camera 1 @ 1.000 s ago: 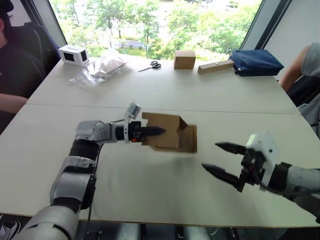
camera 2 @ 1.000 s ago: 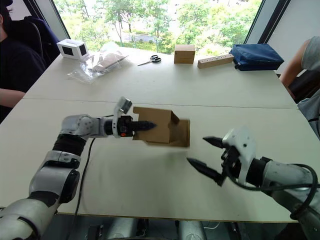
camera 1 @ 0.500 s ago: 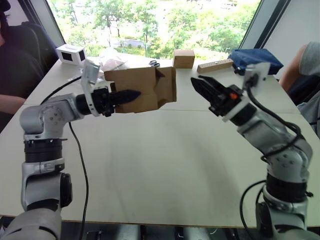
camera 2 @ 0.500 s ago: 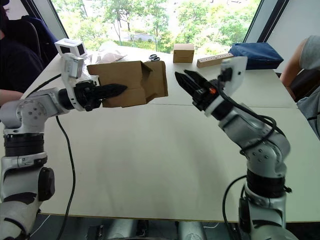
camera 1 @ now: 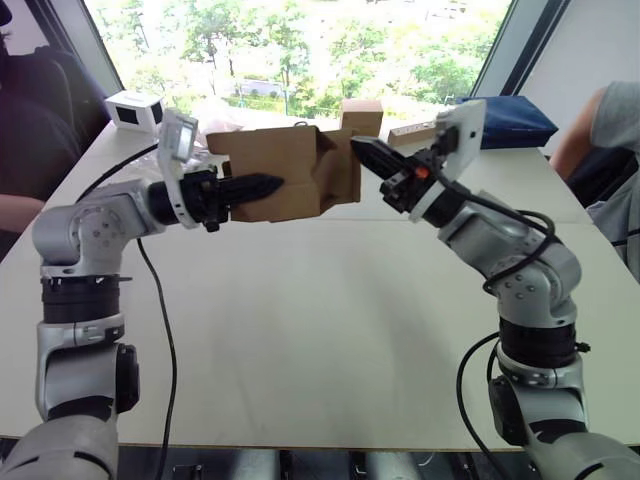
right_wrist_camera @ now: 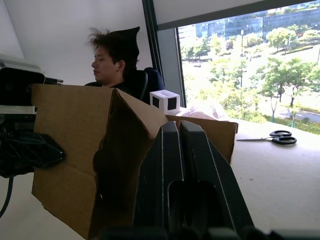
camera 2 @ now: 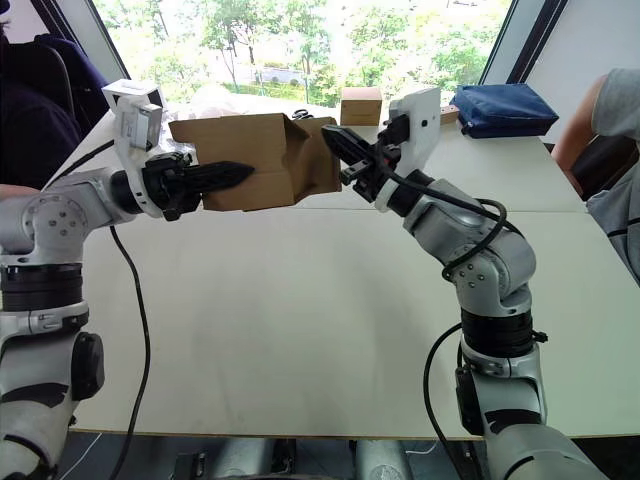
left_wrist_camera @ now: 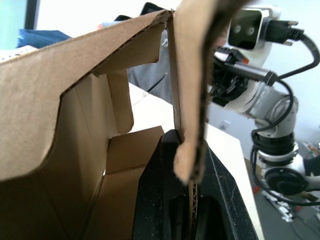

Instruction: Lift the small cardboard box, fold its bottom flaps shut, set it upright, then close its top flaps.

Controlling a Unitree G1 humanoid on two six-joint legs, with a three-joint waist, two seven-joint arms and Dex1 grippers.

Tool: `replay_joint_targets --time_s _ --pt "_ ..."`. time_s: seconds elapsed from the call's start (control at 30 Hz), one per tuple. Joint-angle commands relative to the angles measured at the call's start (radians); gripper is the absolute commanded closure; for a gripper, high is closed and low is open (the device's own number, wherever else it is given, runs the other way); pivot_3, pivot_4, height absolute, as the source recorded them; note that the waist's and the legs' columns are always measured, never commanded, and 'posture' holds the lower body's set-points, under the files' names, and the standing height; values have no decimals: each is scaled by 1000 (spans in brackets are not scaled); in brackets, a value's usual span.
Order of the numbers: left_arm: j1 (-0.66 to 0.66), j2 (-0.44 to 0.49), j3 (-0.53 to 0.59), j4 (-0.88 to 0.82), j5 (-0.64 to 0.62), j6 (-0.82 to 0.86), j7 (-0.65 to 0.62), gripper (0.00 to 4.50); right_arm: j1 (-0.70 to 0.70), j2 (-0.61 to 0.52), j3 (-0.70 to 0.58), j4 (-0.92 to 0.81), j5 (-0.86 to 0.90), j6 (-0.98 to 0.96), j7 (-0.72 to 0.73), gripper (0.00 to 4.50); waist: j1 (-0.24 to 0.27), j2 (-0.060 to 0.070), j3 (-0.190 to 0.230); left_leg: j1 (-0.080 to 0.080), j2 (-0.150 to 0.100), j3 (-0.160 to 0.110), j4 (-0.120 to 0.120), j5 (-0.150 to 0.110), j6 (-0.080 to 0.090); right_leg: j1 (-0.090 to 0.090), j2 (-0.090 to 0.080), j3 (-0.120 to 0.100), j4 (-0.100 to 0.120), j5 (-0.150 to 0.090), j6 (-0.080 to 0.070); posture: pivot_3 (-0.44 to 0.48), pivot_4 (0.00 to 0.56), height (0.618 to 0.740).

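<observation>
Small cardboard box aloft, pinched by left hand; right hand at its end.

The right gripper has its two black fingers pressed together, tips right at the small cardboard box, which hangs sideways in the air with a flap angling out. The left gripper is at its left end. Behind: a seated person, a white box, scissors on the table.
</observation>
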Motion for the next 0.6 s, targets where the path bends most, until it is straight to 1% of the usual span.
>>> replay_joint_targets --time_s 0.03,0.13,0.2,0.4,0.6 --pt "-34 15 -2 -7 -24 -20 -23 4500 -29 12 -8 -21 -19 -23 10 4441 0 0 0 0 0 0 0 0 0 0 0 0 0 0 0 0 150 740" --pt "-42 8 -14 -7 -28 -19 -31 4500 -28 22 -1 -15 -40 -29 21 4441 1 0 0 0 0 0 0 0 0 0 0 0 0 0 0 0 150 740" --pt "-56 1 -39 17 -9 -33 -45 4500 -48 24 30 -8 -56 -36 63 4441 1 0 0 0 0 0 0 0 0 0 0 0 0 0 0 0 150 740" --pt "-80 -5 -78 53 0 -53 -75 4500 -53 52 64 -32 -32 -3 117 4441 0 0 0 0 0 0 0 0 0 0 0 0 0 0 0 0 150 740" --pt "-79 -13 -115 61 3 -66 -121 4500 -61 72 70 7 -61 -31 160 4441 0 0 0 0 0 0 0 0 0 0 0 0 0 0 0 0 150 740"
